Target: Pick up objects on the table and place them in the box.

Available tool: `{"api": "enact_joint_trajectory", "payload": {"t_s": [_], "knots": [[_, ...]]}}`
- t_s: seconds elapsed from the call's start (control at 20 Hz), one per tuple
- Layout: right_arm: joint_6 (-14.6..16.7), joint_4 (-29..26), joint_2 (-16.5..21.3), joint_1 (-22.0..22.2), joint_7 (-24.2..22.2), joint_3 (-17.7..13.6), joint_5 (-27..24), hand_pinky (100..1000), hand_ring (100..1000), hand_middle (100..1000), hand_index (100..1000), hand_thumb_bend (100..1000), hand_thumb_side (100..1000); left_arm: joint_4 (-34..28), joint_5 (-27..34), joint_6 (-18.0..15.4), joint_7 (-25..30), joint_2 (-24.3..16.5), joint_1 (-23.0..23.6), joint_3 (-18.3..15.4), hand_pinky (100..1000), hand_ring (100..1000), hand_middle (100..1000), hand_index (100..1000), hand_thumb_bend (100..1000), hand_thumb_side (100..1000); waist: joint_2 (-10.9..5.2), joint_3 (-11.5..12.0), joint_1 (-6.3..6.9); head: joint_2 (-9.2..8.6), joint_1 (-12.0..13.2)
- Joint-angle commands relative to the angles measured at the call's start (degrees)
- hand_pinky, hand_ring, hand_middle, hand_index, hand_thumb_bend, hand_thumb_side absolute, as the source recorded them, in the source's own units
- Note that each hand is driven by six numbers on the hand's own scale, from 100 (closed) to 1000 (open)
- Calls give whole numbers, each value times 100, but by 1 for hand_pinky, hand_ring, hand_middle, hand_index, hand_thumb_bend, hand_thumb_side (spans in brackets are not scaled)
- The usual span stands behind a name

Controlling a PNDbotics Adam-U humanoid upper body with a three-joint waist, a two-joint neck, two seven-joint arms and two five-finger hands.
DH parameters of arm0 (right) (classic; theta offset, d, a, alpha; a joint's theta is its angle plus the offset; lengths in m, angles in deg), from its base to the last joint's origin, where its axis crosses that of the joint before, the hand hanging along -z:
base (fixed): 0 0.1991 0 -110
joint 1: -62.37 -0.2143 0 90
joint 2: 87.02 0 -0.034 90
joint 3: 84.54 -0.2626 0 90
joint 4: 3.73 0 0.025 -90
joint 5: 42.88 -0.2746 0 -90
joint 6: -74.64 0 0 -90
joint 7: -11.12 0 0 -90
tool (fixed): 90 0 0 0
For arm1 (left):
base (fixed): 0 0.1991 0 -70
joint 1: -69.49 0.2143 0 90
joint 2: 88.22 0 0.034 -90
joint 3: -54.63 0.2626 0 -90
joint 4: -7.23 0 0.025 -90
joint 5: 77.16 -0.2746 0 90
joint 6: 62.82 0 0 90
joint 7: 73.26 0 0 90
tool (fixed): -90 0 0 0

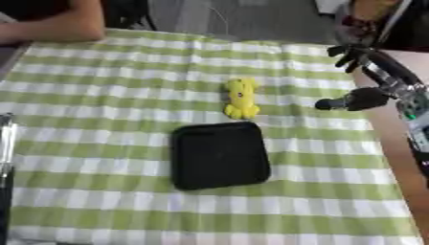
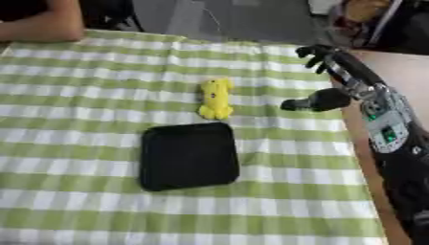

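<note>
A small yellow toy (image 1: 241, 98) lies on the green-and-white checked cloth, just beyond the far edge of a black tray-like box (image 1: 220, 154) at the table's middle. Nothing lies in the box. My right hand (image 2: 344, 76) hovers above the table's right side, to the right of the toy and apart from it. Its fingers (image 2: 314, 52) are stretched out and its thumb (image 2: 310, 102) points left toward the toy; it holds nothing. My left hand does not show; only a dark strip of arm (image 1: 5, 143) lines the left edge.
The checked table (image 1: 100, 201) ends at its right edge against a brown surface (image 1: 400, 158). A person's bare arm (image 1: 59, 26) rests on the far left corner. Dark clutter stands beyond the far edge.
</note>
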Motion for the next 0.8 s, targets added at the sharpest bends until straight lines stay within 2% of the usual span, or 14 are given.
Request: {"api": "enact_joint_trajectory", "payload": {"t_s": [0.05,0.4,0.8], "knots": [[17,179,53,-226,-32,-27,143,656,739,820,913,901,491,-56,27,-9,33,-75,-35,10,488,569,746,873,350,827,-92,5,19,-65,-56],[24,667,23,-409,-15,-123,328,642,734,818,907,906,443,-53,38,-22,79,-73,-54,33,489,570,746,873,349,828,-83,29,21,-84,-56],[-111,1152,27,-556,53,-296,359,582,721,811,901,901,392,-40,53,-31,124,-75,-57,53,489,570,747,874,350,829,-79,41,22,-91,-50]]}}
